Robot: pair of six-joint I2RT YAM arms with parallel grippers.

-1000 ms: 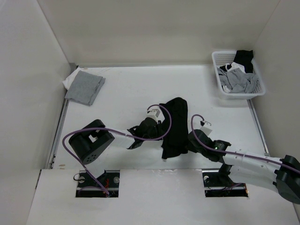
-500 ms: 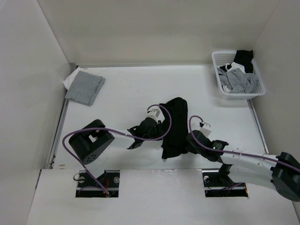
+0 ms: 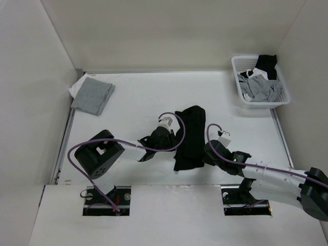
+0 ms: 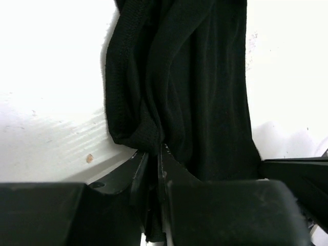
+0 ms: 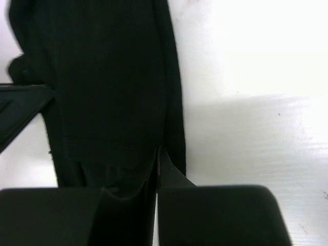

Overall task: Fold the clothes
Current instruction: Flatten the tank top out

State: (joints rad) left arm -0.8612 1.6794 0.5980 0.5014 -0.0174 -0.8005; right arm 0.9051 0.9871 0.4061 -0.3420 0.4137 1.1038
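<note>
The clothes [image 3: 190, 136] are one black garment, bunched into a long strip in the middle of the white table. My left gripper [image 3: 173, 142] is at the strip's left side. In the left wrist view it [image 4: 154, 151] is shut on a thick fold of the black fabric [image 4: 195, 77]. My right gripper [image 3: 204, 155] is at the near right corner. In the right wrist view it [image 5: 157, 154] is shut on the garment's right edge [image 5: 113, 87]. Both pairs of fingertips are buried in cloth.
A white basket [image 3: 237, 77] holding grey, white and black garments stands at the back right. A folded light-grey cloth [image 3: 93, 95] lies in the back left corner. White walls close in the table on three sides.
Both grippers have closed on the black garment. The left wrist has drawn slightly back and left, and the garment's near end has shifted a little left.
</note>
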